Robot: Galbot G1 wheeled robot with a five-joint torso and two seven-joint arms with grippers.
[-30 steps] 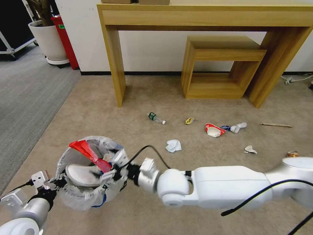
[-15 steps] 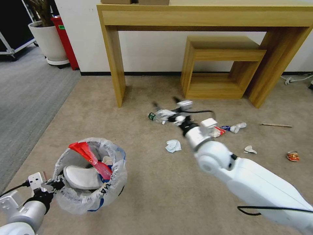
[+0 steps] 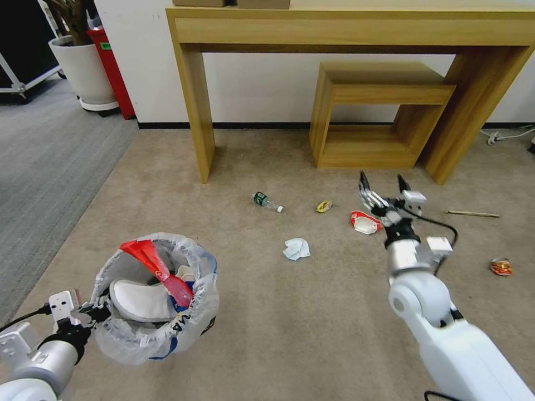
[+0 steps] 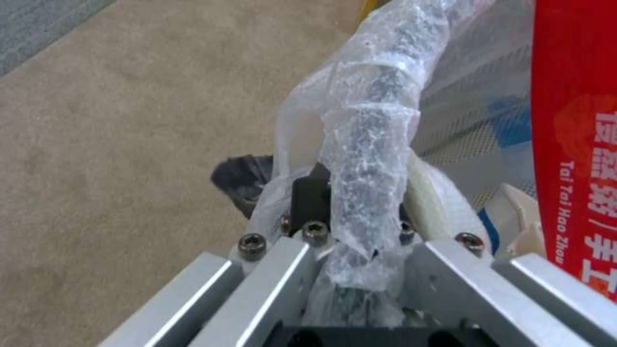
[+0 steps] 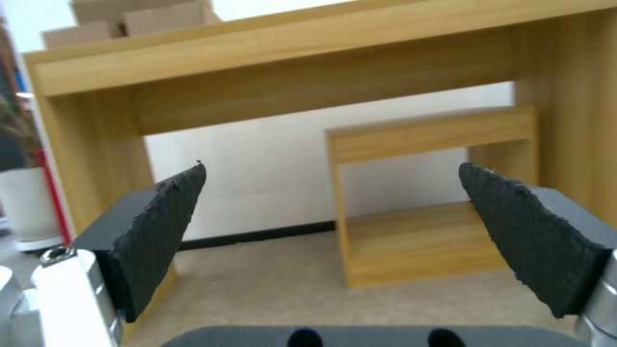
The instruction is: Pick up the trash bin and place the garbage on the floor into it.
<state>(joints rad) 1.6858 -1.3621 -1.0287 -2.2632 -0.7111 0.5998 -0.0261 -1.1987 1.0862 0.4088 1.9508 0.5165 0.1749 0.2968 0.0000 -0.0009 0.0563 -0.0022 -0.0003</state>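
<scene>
My right gripper (image 5: 331, 226) pads: rough matt black rubber. Trash bin (image 3: 156, 301) liner: thin crinkled translucent plastic. Floor (image 3: 267, 312): matt short-pile carpet. Wrapper (image 4: 575, 144): glossy red.

My left claw (image 4: 350, 217) is buried under the bag of the trash bin (image 3: 156, 301), so its fingertips stay hidden. The slipper (image 3: 139, 299) is mostly uncovered, with a red wrapper (image 3: 159, 267) at its right end. On the right, the crushed can (image 3: 500, 267) is too small to read.

Bright, even indoor light, soft shadows; wide-angle bending at edges, wrist views soft.
</scene>
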